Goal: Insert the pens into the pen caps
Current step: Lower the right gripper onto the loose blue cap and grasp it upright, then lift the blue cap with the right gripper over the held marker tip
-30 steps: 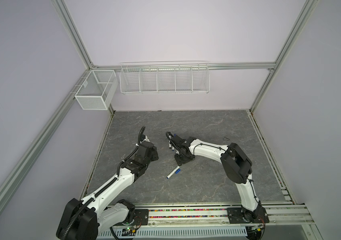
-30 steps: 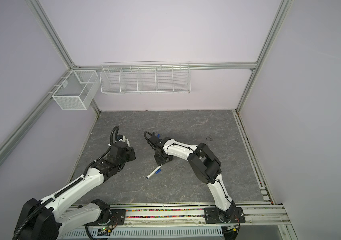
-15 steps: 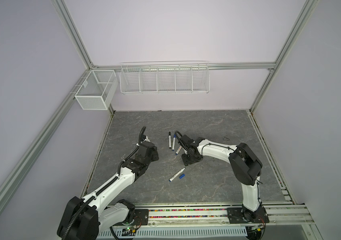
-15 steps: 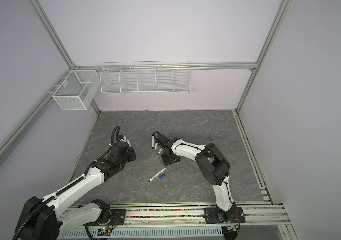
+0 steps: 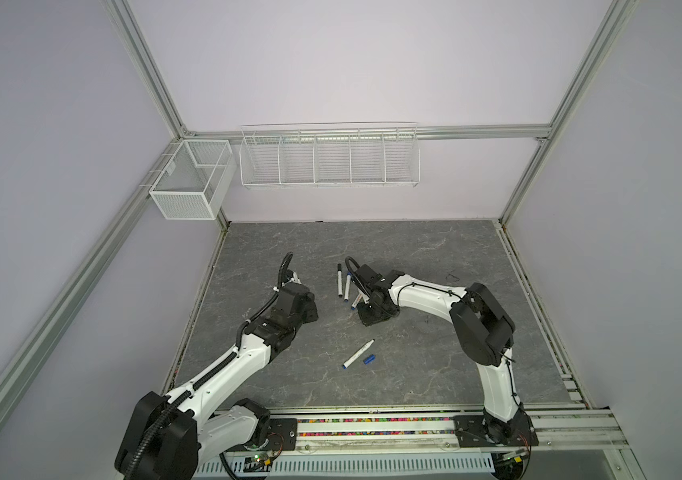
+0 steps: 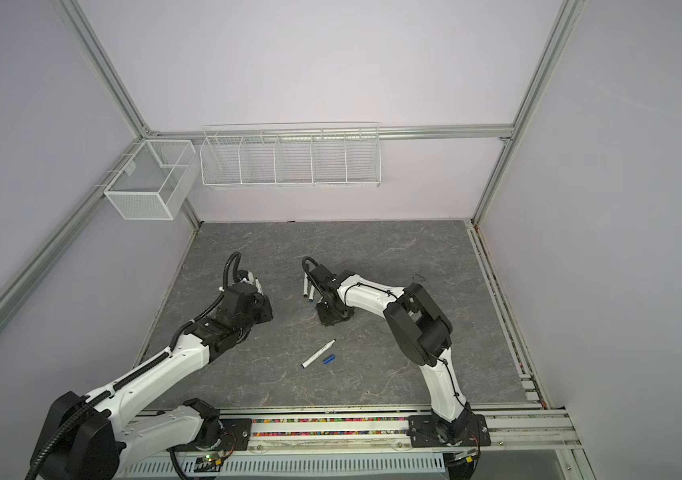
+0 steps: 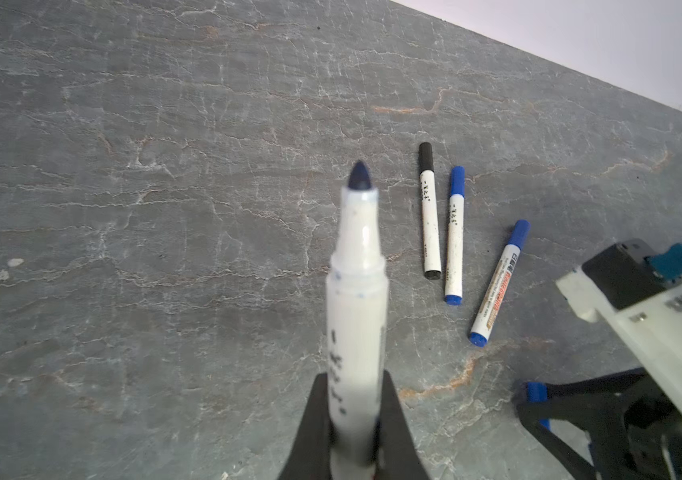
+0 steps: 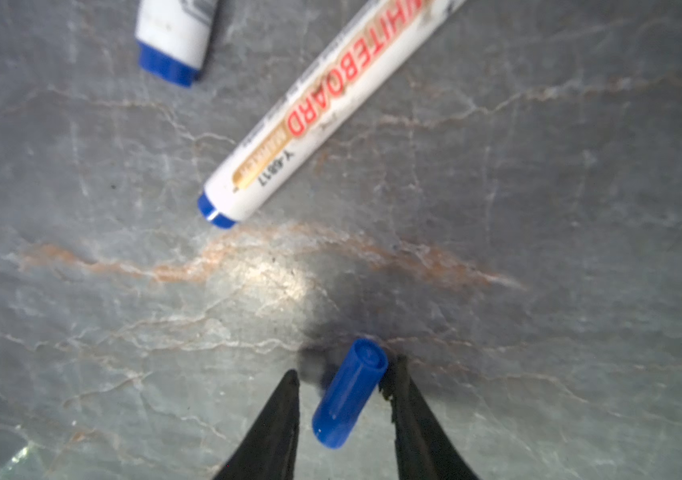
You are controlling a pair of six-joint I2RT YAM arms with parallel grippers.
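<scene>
Right arm: it is swinging off the row of finished pens, which it was covering a second ago, and is settling low over the grey marbled tabletop (image 5: pixel 414 374).
Right gripper (image 8: pixel 345 368): its jaws are drawing in but are not yet pinching. They are standing spread on either side of a short blue plastic cap (image 8: pixel 347 395), with one fingertip (image 8: pixel 408 399) touching one end of it and the other just clear.
Cap's place: it is lying flat on the tabletop, skewed between the fingers, near the blue end plug of the labelled pen.
Left gripper (image 7: pixel 354 376): it is keeping its place, pressed tight on a white-barrelled marker with a bare dark-blue tip (image 7: pixel 356 291). It is holding the marker clear of the tabletop, tip pointing away from the wrist.
Finished pens: three are now lying uncovered. A black-capped white pen (image 7: pixel 430 216) and a blue-capped white pen (image 7: pixel 455 237) are lying just beside each other. A blue-capped pen printed WHITEBOARD in red (image 7: pixel 497 282) is lying near them, angled off.
Waiting pair: an uncapped white pen (image 5: pixel 358 354) and a loose blue cap (image 5: pixel 369 359) are lying just beside each other nearer the front, well apart from both grippers.
Meaning for the task: by my reading, three pairs are done and the fourth is getting under way. The marker is waiting in the left gripper while the right is fetching its cap.
Risk: the cap is sitting askew, so it may pivot or roll as the jaws close.
</scene>
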